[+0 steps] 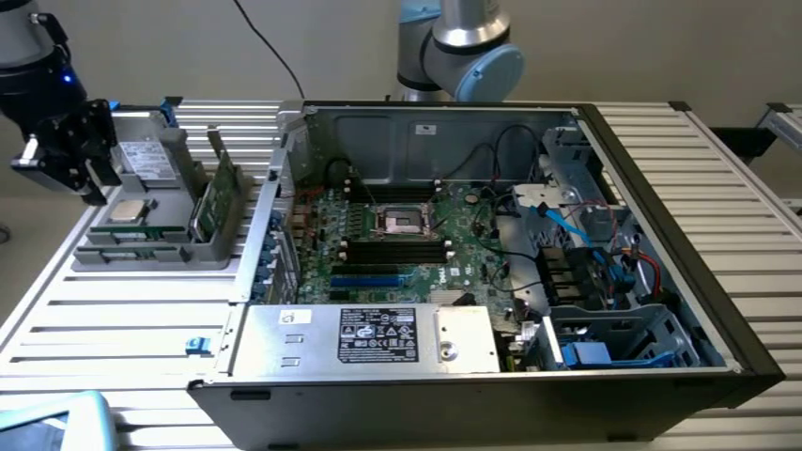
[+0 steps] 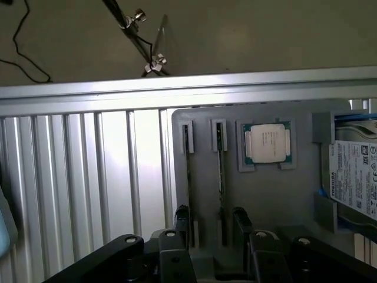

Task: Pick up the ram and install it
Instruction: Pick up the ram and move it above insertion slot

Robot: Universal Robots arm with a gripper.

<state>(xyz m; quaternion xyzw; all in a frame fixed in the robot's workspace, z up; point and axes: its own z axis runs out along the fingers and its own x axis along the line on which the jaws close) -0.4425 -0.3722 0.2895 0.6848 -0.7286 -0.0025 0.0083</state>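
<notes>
Two ram sticks stand on edge in narrow slots of a grey parts tray [image 2: 265, 200]: one ram stick [image 2: 187, 171] and a second one [image 2: 220, 171] beside it. My gripper [image 2: 211, 229] hovers open above their near ends, its black fingers [image 2: 240, 223] well above the sticks and touching nothing. In the exterior view the gripper [image 1: 75, 183] hangs over the tray's [image 1: 150, 256] far left end, with the ram sticks [image 1: 126, 233] lying low in it. The open computer case [image 1: 501, 254] holds the motherboard with long black slots [image 1: 394, 246].
A processor chip [image 2: 266, 143] sits in the tray beside the sticks, and a hard drive [image 2: 356, 177] lies past it. A wider green card [image 1: 221, 197] stands upright at the tray's end nearest the case. Blue slots [image 1: 370, 279], cables and a power supply [image 1: 376, 336] fill the case.
</notes>
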